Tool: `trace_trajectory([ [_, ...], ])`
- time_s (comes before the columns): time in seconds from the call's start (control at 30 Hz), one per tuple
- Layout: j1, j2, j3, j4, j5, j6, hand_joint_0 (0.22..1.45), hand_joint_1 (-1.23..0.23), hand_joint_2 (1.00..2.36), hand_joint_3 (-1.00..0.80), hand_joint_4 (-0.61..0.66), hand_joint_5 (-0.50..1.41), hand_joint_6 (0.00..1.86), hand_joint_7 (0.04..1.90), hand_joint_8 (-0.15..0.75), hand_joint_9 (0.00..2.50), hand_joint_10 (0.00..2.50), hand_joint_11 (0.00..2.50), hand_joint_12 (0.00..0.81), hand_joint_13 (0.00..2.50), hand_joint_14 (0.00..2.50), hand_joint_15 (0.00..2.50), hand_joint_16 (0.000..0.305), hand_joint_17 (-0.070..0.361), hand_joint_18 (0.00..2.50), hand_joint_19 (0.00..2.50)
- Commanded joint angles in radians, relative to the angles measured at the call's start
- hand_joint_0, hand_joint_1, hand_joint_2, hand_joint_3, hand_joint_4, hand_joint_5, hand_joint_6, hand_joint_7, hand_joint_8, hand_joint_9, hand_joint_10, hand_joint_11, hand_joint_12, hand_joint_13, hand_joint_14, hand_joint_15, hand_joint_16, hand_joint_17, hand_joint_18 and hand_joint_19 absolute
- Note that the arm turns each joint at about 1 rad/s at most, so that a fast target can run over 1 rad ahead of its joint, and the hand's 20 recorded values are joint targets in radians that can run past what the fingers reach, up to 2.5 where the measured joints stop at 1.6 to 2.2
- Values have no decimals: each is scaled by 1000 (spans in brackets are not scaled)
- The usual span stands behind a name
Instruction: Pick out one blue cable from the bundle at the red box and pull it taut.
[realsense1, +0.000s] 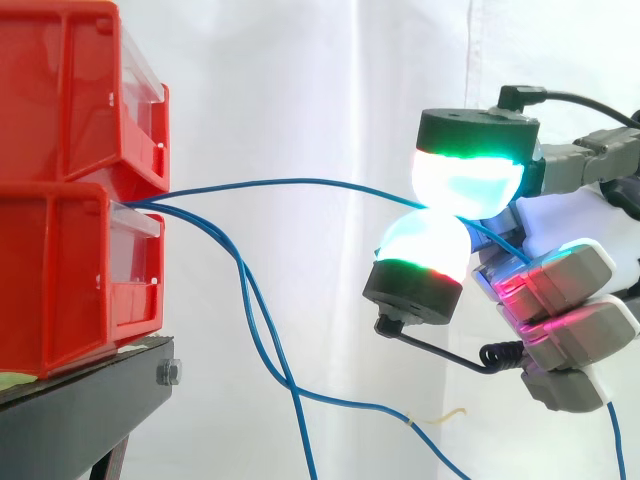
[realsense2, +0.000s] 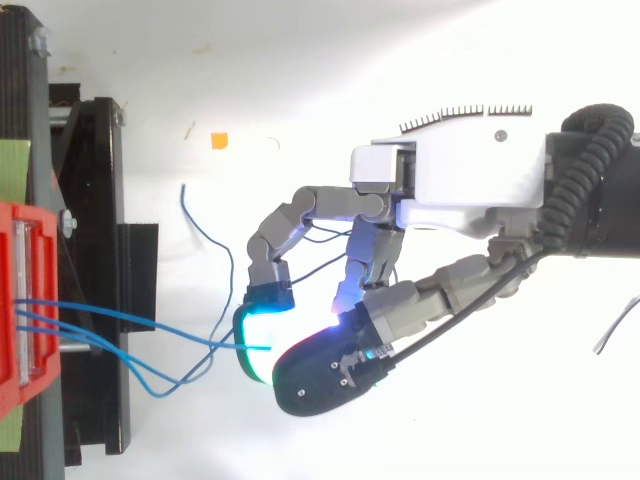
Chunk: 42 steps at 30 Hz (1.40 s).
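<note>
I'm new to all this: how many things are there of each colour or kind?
Red bins: 2
Blue cables: 3, one pinched in the fingers
Black stand: 1
Robot hand: 1
Total: 7

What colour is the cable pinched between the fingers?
Blue; the cable shows best in the side view.

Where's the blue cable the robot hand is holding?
In the side view the cable stretches from the lower red box at left to the robot hand at right, pinched between its glowing fingertips.
</note>
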Motion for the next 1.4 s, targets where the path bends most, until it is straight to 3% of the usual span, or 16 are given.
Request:
trace_trajectory([
  [0.0,0,0,0,0,0,-1,708,-809,1021,-147,-144,-128,931,1009,288,1365,22,1020,331,1251,23,897,43,97,1051,695],
  [1.37,0,0,-1,0,0,-1,703,-816,1021,-141,-143,-126,928,1023,291,1350,23,941,333,1223,27,854,42,94,991,647],
])
